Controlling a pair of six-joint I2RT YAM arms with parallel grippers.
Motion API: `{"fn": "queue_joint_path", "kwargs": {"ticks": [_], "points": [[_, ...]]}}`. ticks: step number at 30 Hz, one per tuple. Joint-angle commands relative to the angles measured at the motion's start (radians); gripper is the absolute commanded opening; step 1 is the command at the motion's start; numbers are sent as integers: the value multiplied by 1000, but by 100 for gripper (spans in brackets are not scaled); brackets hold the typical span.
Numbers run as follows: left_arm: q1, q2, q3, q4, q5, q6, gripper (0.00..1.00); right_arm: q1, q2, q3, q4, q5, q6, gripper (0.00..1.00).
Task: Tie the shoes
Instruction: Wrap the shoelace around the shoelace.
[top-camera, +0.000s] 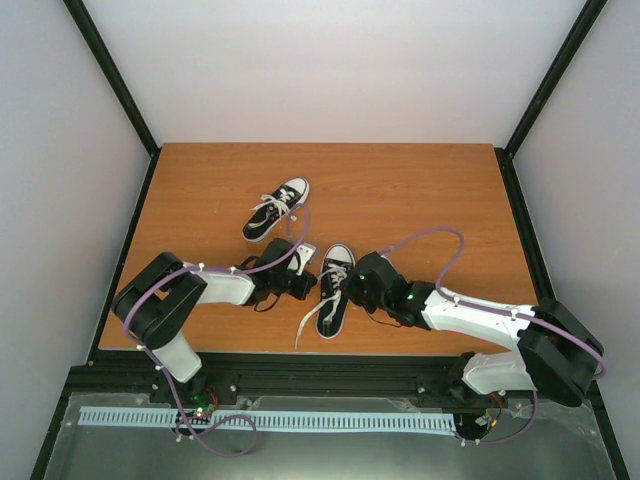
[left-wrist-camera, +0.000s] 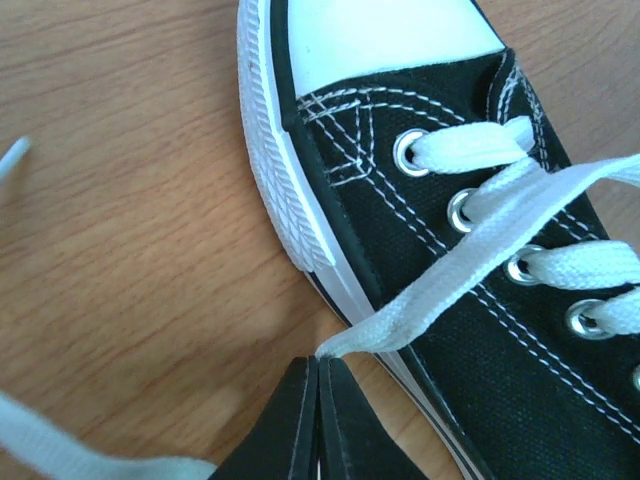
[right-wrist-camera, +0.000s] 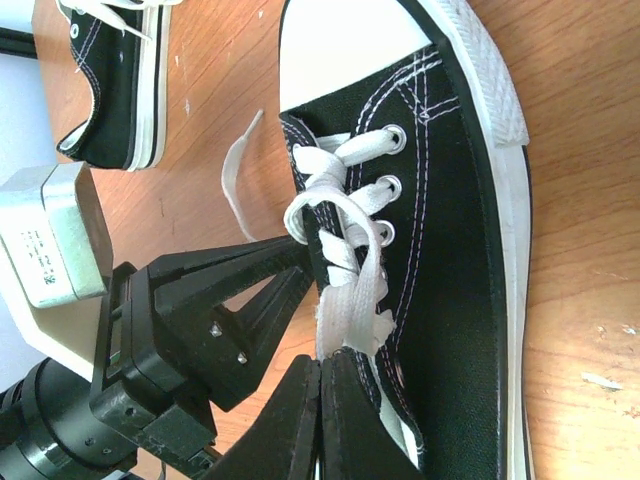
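Although no bow exists yet, the left gripper (left-wrist-camera: 318, 365) and right gripper (right-wrist-camera: 320, 368) flank the nearer black canvas white-toed sneaker (top-camera: 335, 290), each clamped on one flat white lace (left-wrist-camera: 480, 262); its untied twin (top-camera: 277, 208) lies behind it.

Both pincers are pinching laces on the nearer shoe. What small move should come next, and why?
Probably cross the two laces over the shoe to start a knot. The left pincer is shut on one lace, the right pincer on the other lace, and no bow shows yet.

Near shoe (top-camera: 335, 292) front-middle on table (top-camera: 420, 190), far shoe (top-camera: 277, 210) behind it, leftward
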Motion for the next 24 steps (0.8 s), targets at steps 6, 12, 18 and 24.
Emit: {"fn": "queue_joint_path", "kwargs": {"ticks": [6, 12, 18, 24], "points": [[-3, -113, 26, -79, -33, -42, 1, 8, -22, 30, -53, 54, -45, 3], [-3, -315, 52, -339, -85, -123, 1, 7, 19, 138, -131, 74, -147, 3], [-3, -412, 163, -736, -40, -235, 1, 2, 70, 173, -113, 49, -177, 3], [-73, -377, 213, -814, 332, -281, 1, -9, 96, 205, -117, 37, -210, 3]]}}
